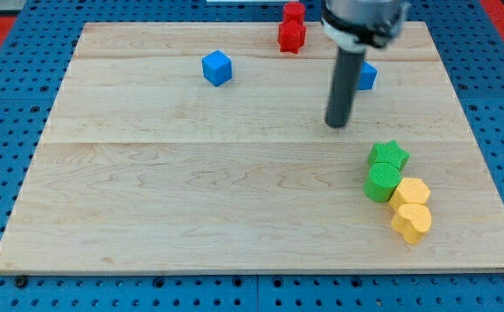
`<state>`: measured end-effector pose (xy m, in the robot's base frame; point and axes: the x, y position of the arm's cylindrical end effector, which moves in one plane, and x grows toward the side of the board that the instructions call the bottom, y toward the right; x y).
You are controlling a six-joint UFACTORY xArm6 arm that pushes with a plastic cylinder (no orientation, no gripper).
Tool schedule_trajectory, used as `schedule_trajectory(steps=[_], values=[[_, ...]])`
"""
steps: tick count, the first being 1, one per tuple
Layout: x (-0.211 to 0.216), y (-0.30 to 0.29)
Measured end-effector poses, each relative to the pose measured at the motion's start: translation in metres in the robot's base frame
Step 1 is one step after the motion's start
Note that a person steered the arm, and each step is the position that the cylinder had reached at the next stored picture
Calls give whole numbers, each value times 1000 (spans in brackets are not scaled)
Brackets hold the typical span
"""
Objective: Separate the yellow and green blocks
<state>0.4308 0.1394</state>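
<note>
- On the board's (191, 199) right side, near the view's bottom, four blocks sit in a tight bunch.
- The green star (389, 155) is at the top of the bunch. The green block (382, 182) touches it just below.
- The yellow block (413, 191) touches the green block on its right. The second yellow (411, 222) sits right under the first one, touching it.
- My tip (337, 124) is on bare wood, up and to the left of the green star. It is near the star but not touching any block.
- I have no fingers to open or close. I am just a rod, and I hold nothing.
- The greens and yellows are not apart yet, so I think the job is only starting.
- To do it well, I think I should go around the bunch and slide my tip in where green meets yellow.
- Then I push the yellows down and to the right, slowly.
- The yellows are close to the board's edge, so a hard push could knock them off.
- It may be safer to push the greens left, where there is lots of room.
- The blue cube (218, 68), another blue block (367, 75) behind my rod and two red blocks (292, 28) are far off at the top. I leave them alone.
</note>
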Motion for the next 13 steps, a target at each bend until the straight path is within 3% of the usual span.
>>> schedule_trajectory(steps=[1,2,3,4,5,6,7,8,9,10,11,12,13], values=[[-3,134],[61,176],[137,127],[109,48],[63,9],[76,-26],[119,-25],[124,-62],[76,-85],[51,-58],[84,-50],[77,-7],[8,-22]])
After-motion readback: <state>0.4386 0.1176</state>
